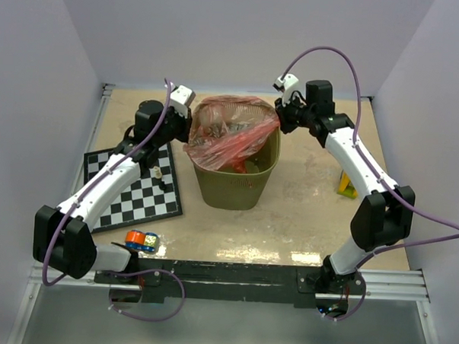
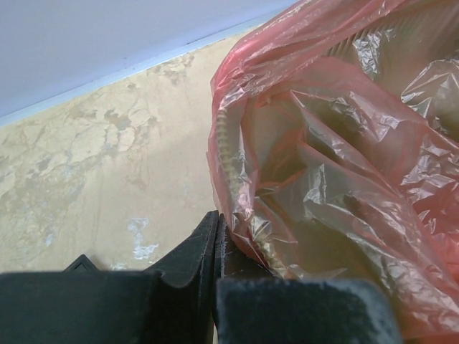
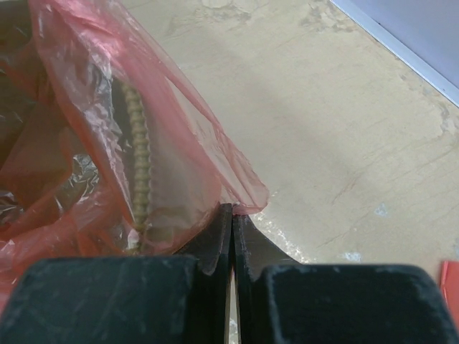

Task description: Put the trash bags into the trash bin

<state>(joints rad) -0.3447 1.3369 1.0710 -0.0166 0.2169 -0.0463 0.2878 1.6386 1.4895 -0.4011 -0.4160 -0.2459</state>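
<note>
The olive-green mesh trash bin (image 1: 233, 186) stands at the middle of the table. A crinkly translucent red trash bag (image 1: 230, 130) is spread over its mouth and hangs across the rim. At the bin's left edge, my left gripper (image 1: 190, 126) is shut, and the film (image 2: 323, 179) meets its closed tips (image 2: 216, 218). Opposite it, at the bin's right edge, my right gripper (image 1: 281, 117) is shut on a corner of the bag (image 3: 240, 193), just at its tips (image 3: 233, 209). The bin's beaded rim (image 3: 138, 150) shows through the film.
A chessboard (image 1: 133, 189) lies left of the bin under the left arm. An orange and blue toy (image 1: 141, 240) sits near the front edge. A yellow-green block (image 1: 346, 185) is at the right. A small flat red strip (image 3: 450, 283) lies by the right gripper. Walls enclose three sides.
</note>
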